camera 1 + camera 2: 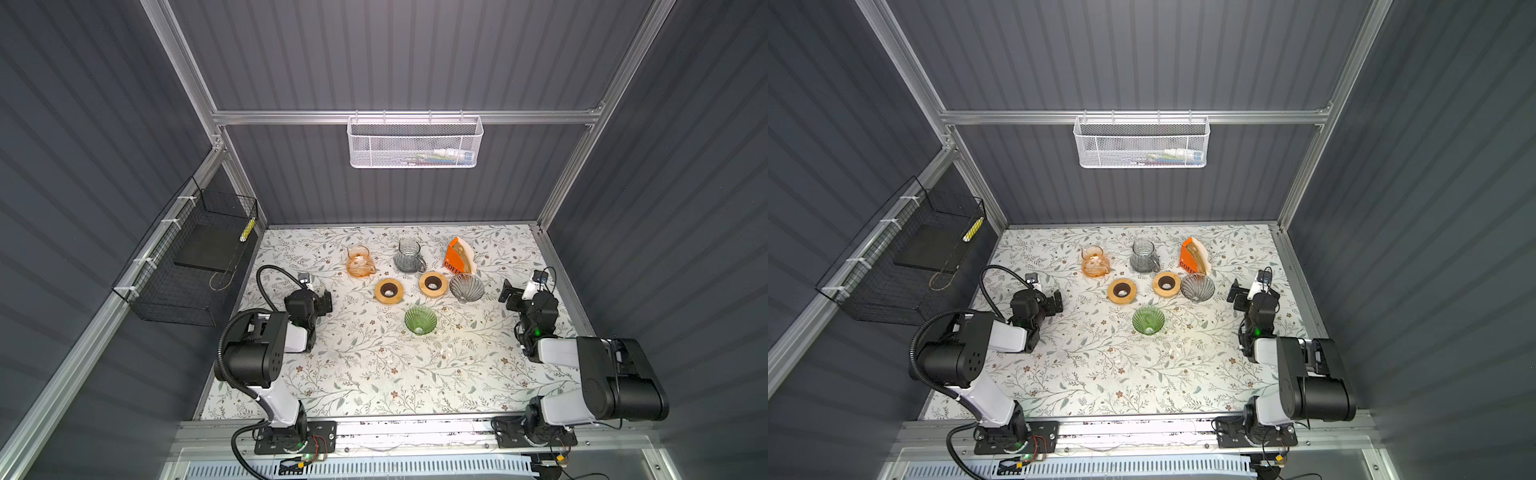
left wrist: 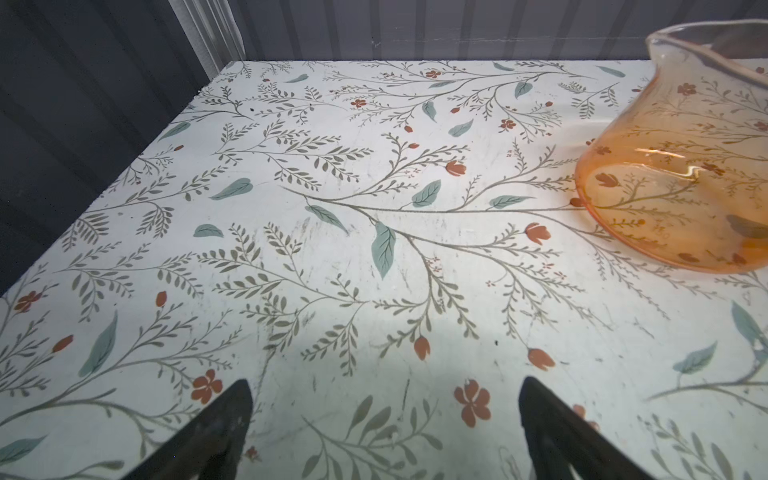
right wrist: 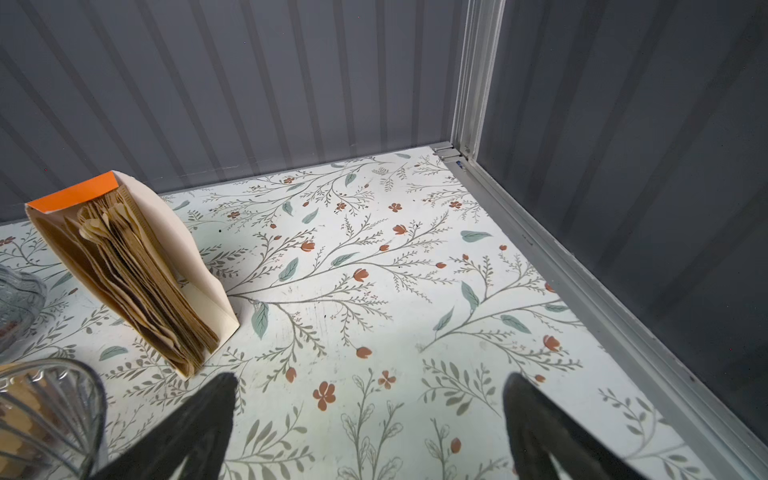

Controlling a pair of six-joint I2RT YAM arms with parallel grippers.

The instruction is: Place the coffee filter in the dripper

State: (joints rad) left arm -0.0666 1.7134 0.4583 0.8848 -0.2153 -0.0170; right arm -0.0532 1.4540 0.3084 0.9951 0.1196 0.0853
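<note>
Floral-print counter, seen from the arm bases outward.

Left hand: released, fingers spread wide with only the counter between them. It is low over the counter's left side.

Right hand: also released and grasping nothing. It is on the right side, near the metal edge rail.

Mid-counter, between the hands: green ribbed glass dripper, upright, mouth up, standing alone.

Next row back:
- Round wooden ring with a dark centre.
- Second wooden ring to its right.
- Grey ribbed glass dripper, just beside the second ring.

Far row, left to right:
- Orange glass carafe.
- Grey glass carafe.
- Orange-and-cream carton, leaning, just behind the grey dripper.

Brown paper coffee filters sit stacked on edge inside the carton. Its open side shows in the right wrist view. They are well apart from the green dripper.

Walls:
- Black wire basket on the left rail.
- White mesh basket hung on the back rail. Its contents are too small to tell.
</note>
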